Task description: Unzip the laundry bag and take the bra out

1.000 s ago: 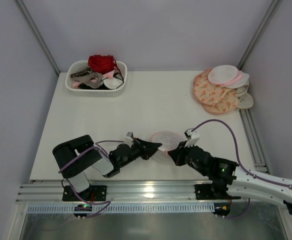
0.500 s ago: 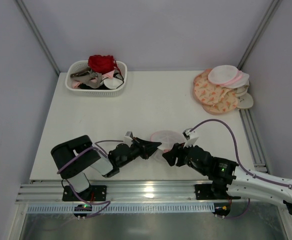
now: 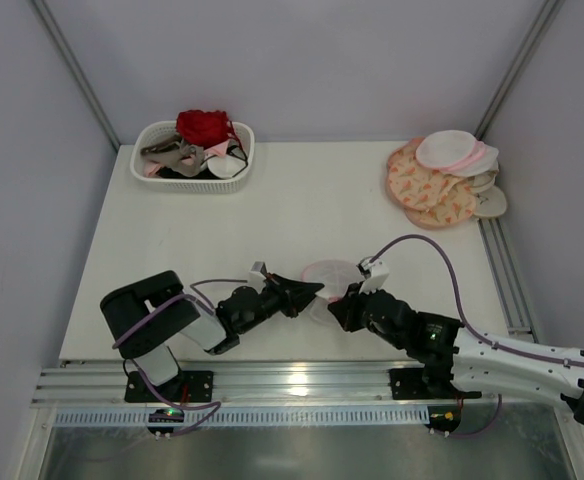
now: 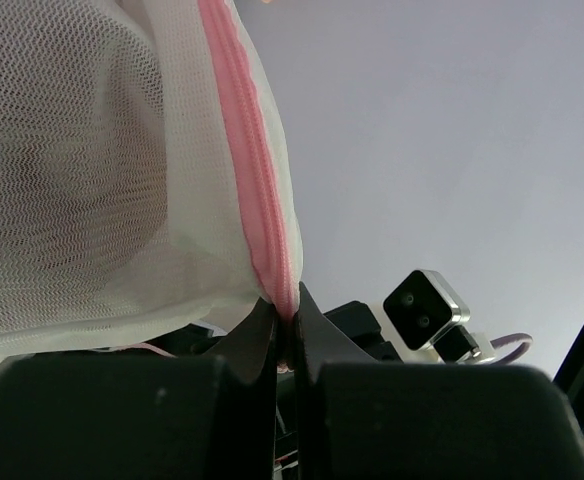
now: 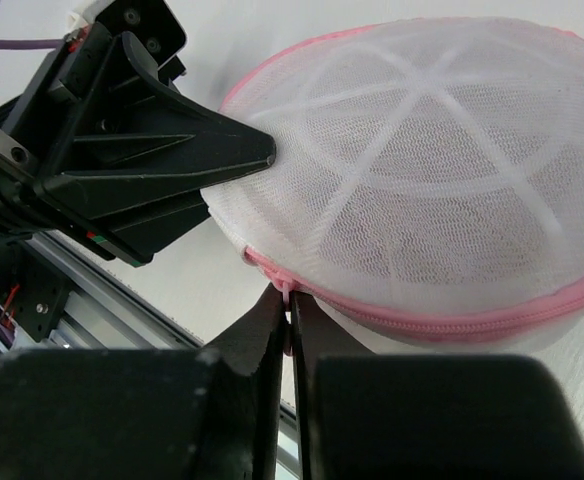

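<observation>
Laundry bag (image 3: 332, 274) sits mid near edge. The left gripper (image 4: 286, 322) is pinched tight on its pink zipper (image 5: 422, 322), and the right gripper (image 5: 288, 300) is clamped there too.

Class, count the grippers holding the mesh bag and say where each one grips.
2. The left gripper pinches the laundry bag at its pink rim on the left; the right gripper pinches that rim at the near right.

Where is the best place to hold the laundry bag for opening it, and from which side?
Grip the pink zipper rim, coming low from the side: it looks a firmer seam than the soft mesh dome of the laundry bag.
</observation>
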Available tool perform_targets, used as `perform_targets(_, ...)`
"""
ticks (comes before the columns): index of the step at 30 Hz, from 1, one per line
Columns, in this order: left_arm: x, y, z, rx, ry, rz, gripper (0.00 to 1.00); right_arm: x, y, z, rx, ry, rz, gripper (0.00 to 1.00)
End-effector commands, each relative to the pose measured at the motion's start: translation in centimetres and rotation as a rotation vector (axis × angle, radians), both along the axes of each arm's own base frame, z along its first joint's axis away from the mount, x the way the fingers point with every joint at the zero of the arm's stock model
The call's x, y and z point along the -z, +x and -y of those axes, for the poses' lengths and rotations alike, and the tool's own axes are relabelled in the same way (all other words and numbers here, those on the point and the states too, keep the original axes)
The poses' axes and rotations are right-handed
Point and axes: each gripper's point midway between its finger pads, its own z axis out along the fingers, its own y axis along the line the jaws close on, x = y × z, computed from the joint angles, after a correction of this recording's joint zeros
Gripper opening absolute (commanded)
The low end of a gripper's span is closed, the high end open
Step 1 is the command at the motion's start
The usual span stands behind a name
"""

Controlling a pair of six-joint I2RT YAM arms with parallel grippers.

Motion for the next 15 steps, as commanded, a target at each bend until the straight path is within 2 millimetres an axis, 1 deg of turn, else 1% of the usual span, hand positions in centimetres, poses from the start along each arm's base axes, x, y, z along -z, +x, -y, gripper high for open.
perform_targets(1,-7.2,-0.7,-0.7,0.021,-0.256,0.104,0.0,-3.4,1.3,0.5,0.079,0.085,0.066,0.06)
perform_targets(2,-6.9,-0.8,-0.8,0.021,-0.247,0.1,0.0,-3.1,1.3,1.1,0.092,0.065,0.063,0.03)
perform_targets(4,-6.7,-0.8,-1.0,0.014,-0.241,0.099,0.0,-3.6,1.3,1.7,0.104,0.075,0.072,0.04)
perform_targets(5,-6.5,-0.7,-1.1,0.008,-0.233,0.102,0.0,-3.2,1.1,2.2,0.111,0.052,0.064,0.04)
perform_targets(7,-5.9,-0.9,-1.4,0.004,-0.216,0.097,0.0,-3.5,1.2,3.0,0.135,0.049,0.067,0.04)
perform_targets(8,-5.6,-0.9,-1.5,0.001,-0.206,0.095,0.0,-2.9,0.9,3.6,0.139,0.015,0.053,0.04)
perform_targets(10,-4.8,-1.0,-2.0,-0.003,-0.185,0.087,0.0,-3.3,1.0,4.1,0.156,0.002,0.049,0.04)
perform_targets(11,-4.5,-1.0,-2.1,-0.003,-0.176,0.087,0.0,-2.7,0.7,4.7,0.161,-0.035,0.033,0.03)
perform_targets(12,-4.2,-1.2,-2.3,0.002,-0.165,0.086,0.0,-3.2,0.8,4.9,0.172,-0.039,0.034,0.04)
perform_targets(14,-3.5,-1.2,-2.9,0.012,-0.143,0.082,0.0,-2.4,0.6,5.9,0.189,-0.111,0.005,0.04)
perform_targets(15,-3.3,-1.0,-3.2,0.005,-0.136,0.082,0.0,-2.4,0.7,6.2,0.202,-0.131,-0.002,0.03)
